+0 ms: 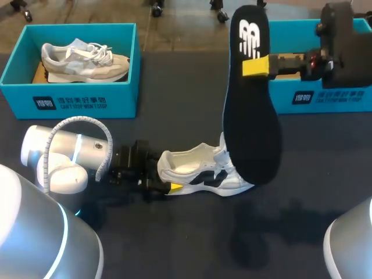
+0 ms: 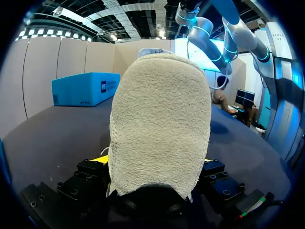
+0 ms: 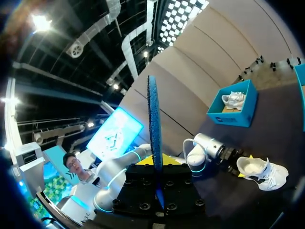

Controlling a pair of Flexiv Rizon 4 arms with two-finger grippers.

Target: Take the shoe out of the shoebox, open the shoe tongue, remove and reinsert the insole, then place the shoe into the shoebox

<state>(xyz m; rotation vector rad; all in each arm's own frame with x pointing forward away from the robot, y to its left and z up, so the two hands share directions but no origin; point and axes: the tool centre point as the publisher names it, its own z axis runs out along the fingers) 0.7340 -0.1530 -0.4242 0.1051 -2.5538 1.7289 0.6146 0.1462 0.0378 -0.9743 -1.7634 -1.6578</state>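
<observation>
The right gripper (image 1: 258,65) is pinching a long black foam insole (image 1: 251,116) near its heel end, yellow tips pressed flat against both faces. In the right wrist view the insole is standing edge-on, thin and upright between the fingers. From above, its white-marked heel end is pointing toward the bench's far edge. Its broad toe end is hanging over the front of the shoe; whether they touch cannot be told.

The left gripper (image 1: 168,185) is clamping the heel of a white low-top sneaker with black side stripes (image 1: 197,171), one finger on each side of the pale, fuzzy heel. The sneaker is sitting upright on the dark bench (image 1: 174,244) near the middle, toe toward the right edge, mouth gaping.

A teal cardboard shoebox (image 1: 75,99) is sitting at the far left corner, holding a grey-and-white sneaker (image 1: 84,61). A second teal shoebox (image 1: 325,96) is standing at the far right corner.
</observation>
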